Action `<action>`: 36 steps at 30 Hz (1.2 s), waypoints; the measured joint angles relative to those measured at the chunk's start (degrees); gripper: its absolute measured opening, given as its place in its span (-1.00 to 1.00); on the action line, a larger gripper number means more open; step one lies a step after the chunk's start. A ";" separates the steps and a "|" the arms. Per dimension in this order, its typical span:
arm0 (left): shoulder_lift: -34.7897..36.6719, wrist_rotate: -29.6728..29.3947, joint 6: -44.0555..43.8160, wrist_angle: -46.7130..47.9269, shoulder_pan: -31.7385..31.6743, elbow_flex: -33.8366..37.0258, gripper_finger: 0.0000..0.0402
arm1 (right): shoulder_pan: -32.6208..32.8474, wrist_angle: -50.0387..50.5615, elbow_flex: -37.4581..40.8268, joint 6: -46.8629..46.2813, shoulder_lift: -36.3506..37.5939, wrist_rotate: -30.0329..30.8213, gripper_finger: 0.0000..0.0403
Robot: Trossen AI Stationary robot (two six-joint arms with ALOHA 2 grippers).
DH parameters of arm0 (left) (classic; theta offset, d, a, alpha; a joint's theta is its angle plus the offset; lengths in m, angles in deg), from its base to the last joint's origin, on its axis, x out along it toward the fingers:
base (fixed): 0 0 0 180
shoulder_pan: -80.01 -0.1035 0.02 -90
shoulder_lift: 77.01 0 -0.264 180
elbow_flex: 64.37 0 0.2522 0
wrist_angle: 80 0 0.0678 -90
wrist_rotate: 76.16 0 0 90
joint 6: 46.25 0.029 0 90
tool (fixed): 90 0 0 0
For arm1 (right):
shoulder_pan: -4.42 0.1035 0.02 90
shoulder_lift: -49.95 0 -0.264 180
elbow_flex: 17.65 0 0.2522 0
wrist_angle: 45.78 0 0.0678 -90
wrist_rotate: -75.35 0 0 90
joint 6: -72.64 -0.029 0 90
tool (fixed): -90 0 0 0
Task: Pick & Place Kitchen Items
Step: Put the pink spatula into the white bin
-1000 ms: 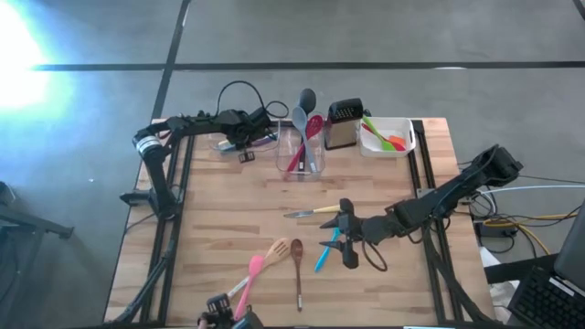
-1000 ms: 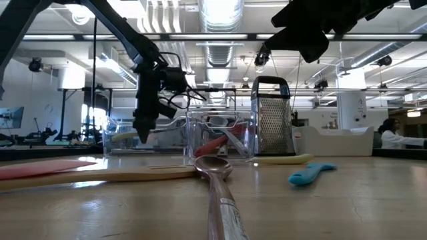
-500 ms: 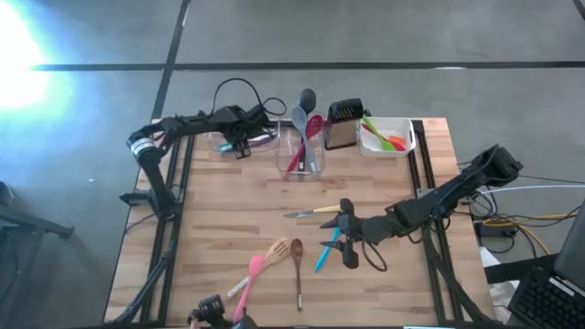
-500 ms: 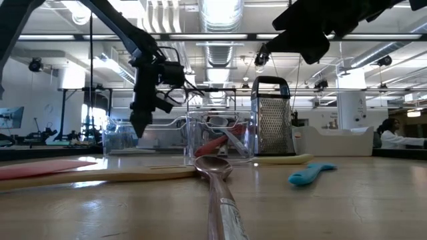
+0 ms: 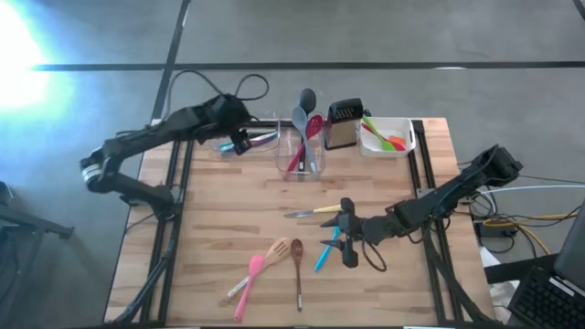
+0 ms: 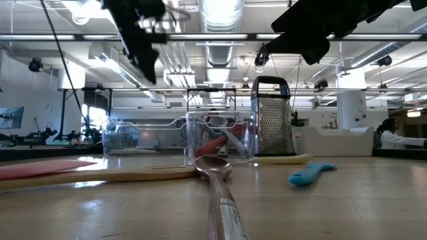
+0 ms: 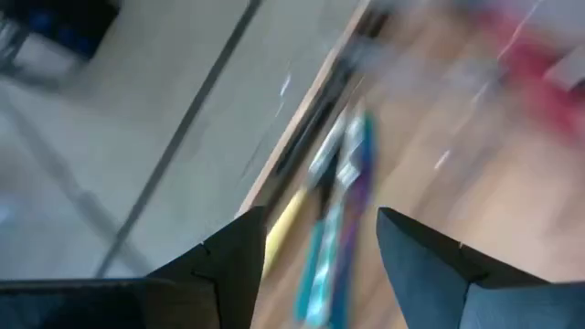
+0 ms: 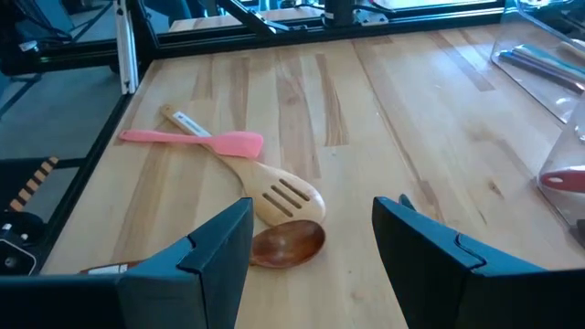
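- The bench is pale wood in planks, smooth, with a soft sheen.
- The slotted spoon and the darker brown spoon look wooden; the brown bowl is glossy.
- The pink spatula looks like matt plastic or silicone.
- The blue tool looks like smooth plastic.
- The grater is shiny perforated metal.
- The tub at mid-bench is clear, glossy plastic.
- The white tub near the far right corner looks like matt plastic.

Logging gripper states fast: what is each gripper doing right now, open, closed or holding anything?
Left gripper: open, holding nothing, above the far-left clear tub.
Right gripper: open, holding nothing, near the blue utensil.
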 joint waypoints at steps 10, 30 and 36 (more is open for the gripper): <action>13.14 7.35 -10.41 -4.93 15.23 0.00 0.01 | 0.00 -0.09 0.00 -1.07 0.00 0.17 0.09; 10.20 -7.43 -44.18 -5.37 59.33 6.90 -0.07 | 0.02 0.41 0.00 -3.02 0.00 0.17 0.09; 3.86 -6.33 -54.74 -5.61 66.07 9.68 -0.07 | 0.02 0.22 0.00 -3.04 0.00 0.17 0.09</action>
